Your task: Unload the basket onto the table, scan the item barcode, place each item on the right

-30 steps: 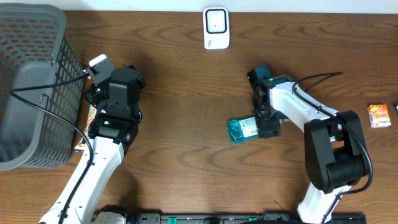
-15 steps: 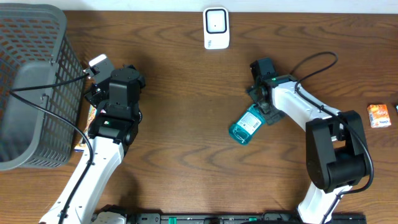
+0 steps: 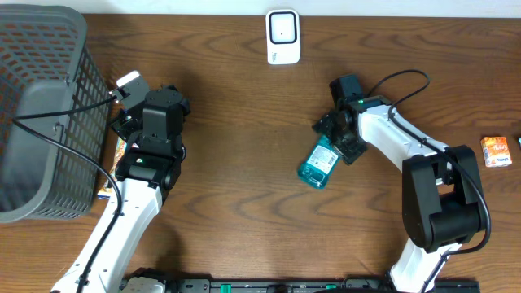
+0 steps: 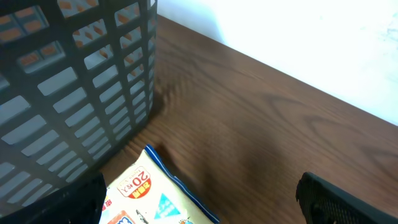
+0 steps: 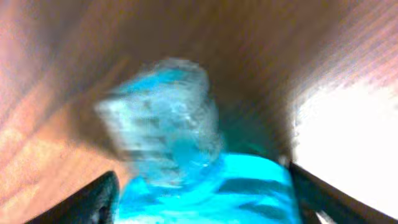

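A dark grey plastic mesh basket (image 3: 49, 49) stands on a brown wooden table (image 3: 244, 212). Just beside the basket's wall lies a flat snack packet (image 4: 146, 196) with a blue edge and orange print. Far across from the basket lies a small orange carton (image 3: 495, 151).

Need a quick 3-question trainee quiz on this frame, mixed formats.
1. True or false: the blue bottle is inside the basket.
2. Which lies nearest the left tool? A) white scanner B) snack packet C) orange carton
3. Short answer: which arm's tool has the bottle between its fingers?

Key: 1 false, it is out on the table. 2 B. 3 the right tool.
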`<state>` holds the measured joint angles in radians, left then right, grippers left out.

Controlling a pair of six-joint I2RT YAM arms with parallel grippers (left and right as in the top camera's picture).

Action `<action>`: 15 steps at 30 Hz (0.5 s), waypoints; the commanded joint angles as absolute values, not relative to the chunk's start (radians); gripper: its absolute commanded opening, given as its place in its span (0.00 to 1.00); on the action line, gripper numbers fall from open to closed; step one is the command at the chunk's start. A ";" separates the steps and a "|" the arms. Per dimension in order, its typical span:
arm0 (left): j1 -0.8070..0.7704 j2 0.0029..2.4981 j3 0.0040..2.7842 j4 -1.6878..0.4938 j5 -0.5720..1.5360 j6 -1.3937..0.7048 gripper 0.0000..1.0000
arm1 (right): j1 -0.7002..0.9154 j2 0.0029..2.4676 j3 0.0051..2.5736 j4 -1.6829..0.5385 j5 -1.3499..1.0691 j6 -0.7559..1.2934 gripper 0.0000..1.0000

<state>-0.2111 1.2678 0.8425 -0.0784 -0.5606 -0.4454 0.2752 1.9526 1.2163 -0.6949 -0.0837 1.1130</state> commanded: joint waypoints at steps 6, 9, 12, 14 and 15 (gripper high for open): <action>-0.206 1.274 0.835 -0.078 -0.584 -0.447 0.98 | 0.282 2.085 1.134 -0.729 -0.187 1.025 0.54; -0.206 1.274 0.835 -0.078 -0.584 -0.447 0.98 | 0.280 2.085 1.135 -0.724 -0.213 0.993 0.45; -0.206 1.274 0.835 -0.078 -0.584 -0.447 0.98 | 0.271 2.085 1.143 -0.715 -0.269 0.973 0.45; -0.206 1.274 0.835 -0.078 -0.584 -0.447 0.98 | 0.260 2.085 1.156 -0.691 -0.336 0.937 0.42; -0.206 1.274 0.835 -0.078 -0.584 -0.447 0.98 | 0.256 2.085 1.163 -0.675 -0.367 0.918 0.41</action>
<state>-0.2111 1.2678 0.8425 -0.0784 -0.5606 -0.4454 0.2588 1.9549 1.2247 -0.7063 -0.1955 0.9848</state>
